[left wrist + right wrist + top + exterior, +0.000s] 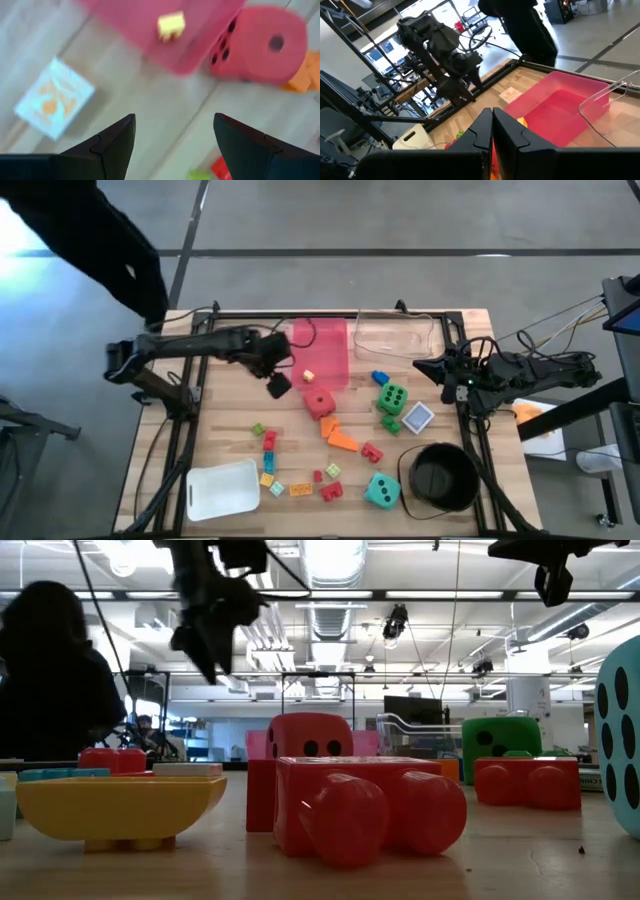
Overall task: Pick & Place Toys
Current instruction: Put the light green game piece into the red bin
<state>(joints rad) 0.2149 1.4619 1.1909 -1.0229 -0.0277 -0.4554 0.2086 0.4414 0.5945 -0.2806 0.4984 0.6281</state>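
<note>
So the left end effector (279,385) hangs over the worktop (230,420) just beside the pink tray (322,350), on the side away from the right arm. Its fingers (117,140) are spread apart with nothing between them, only bare wood under them. A small card (54,97) lies flat on the wood near that end effector.

One yellow brick (308,376) sits in the pink tray, at its near end. The red die (320,402) is right off that same end of the tray, touching or almost touching it, can't quite tell. Orange bricks (338,436) lie just past the red die, further from the tray. The green die (392,398) is off to the tray's other side, with a blue brick (381,378) between it and the tray and another card (417,418) right next to it. The teal die (381,491) is well away from the tray, close to the black bucket (440,477). A loose scatter of little bricks (268,452) lies well apart from the tray too, near a white bin (223,490).

The right end effector (428,366) waits at the edge of the worktop, beyond a clear tray (392,332) that sits beside the pink one. Its fingers are pressed together, holding nothing.

A person in dark clothes (55,680) stands behind the worktop.
</note>
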